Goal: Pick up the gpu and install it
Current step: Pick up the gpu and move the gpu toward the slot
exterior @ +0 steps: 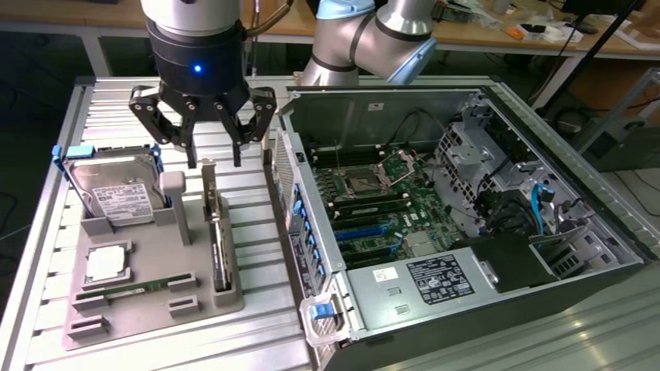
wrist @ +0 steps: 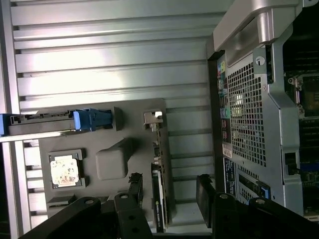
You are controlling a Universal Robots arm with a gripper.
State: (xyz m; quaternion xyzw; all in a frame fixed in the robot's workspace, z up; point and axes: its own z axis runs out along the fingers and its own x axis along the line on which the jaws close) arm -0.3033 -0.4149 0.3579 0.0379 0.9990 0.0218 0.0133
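Gpu (exterior: pixel 216 232): thin dark card, stood on its long edge in a slot of the grey tray (exterior: pixel 144 232), along the tray edge nearest the case (exterior: pixel 495 255). Silvery bracket (wrist: pixel 152 119) at the card's end on the hard drive (exterior: pixel 113 189) side of the tray. Not yet lifted; seated upright, apart from everything but its slot.

End effector (exterior: pixel 213 151): open, spread wide, hanging above about the middle of the card. In the wrist view, fingers (wrist: pixel 134 184) on either side of the card with clear air between pads and faces; nothing held, nothing touched.

Tray: on the ribbed bench (exterior: pixel 103 100), near the bench edge at the exterior view's left, just beside the case wall.

Case: lying on its side, panel off, motherboard (exterior: pixel 382 209) exposed.

Handling, by judgement: light; stiff along its length, though a bare board, so likely fragile under a hard pinch or a twist. Faces probably smooth enough to slip if gripped lightly. Best hold likely across the two flat faces just below the top edge, about mid-length, square to the card. Best kept off the fan, small parts and the bottom contact edge. Fan side not clear from either view. Slot walls likely to bind unless drawn straight up
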